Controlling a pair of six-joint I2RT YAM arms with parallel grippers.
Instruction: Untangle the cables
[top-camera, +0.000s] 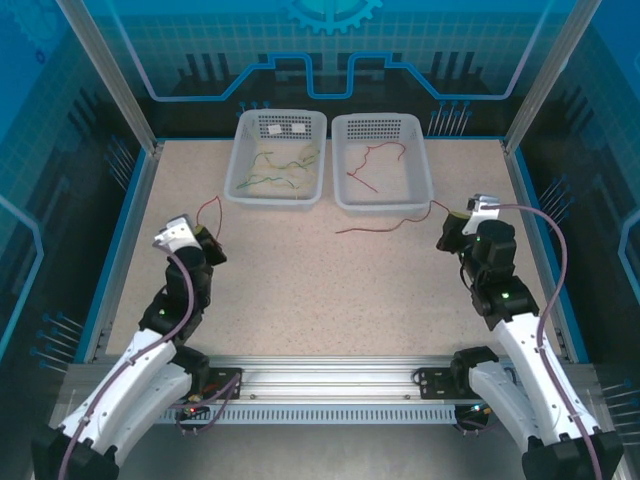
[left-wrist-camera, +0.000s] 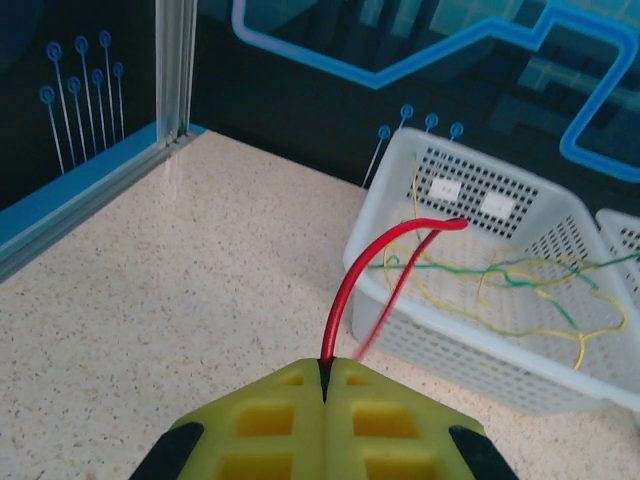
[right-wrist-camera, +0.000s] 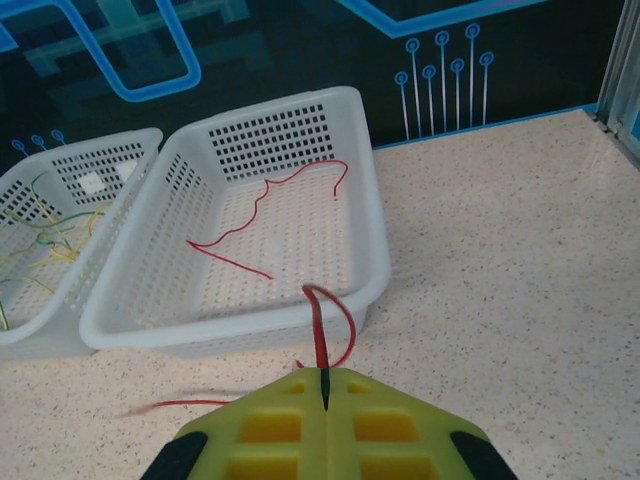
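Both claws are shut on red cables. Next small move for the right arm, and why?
Probably open the right claw and let the cable go over the table, not over the right basket. It pinches a red cable whose tail lies on the table in front of that basket, which already holds another red strand; the yellow-green cables sit in the left basket.

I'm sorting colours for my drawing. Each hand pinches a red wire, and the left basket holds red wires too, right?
Not quite. The top view shows the left basket holds yellow-green wires, not red. The left hand and right hand do each pinch a red wire.
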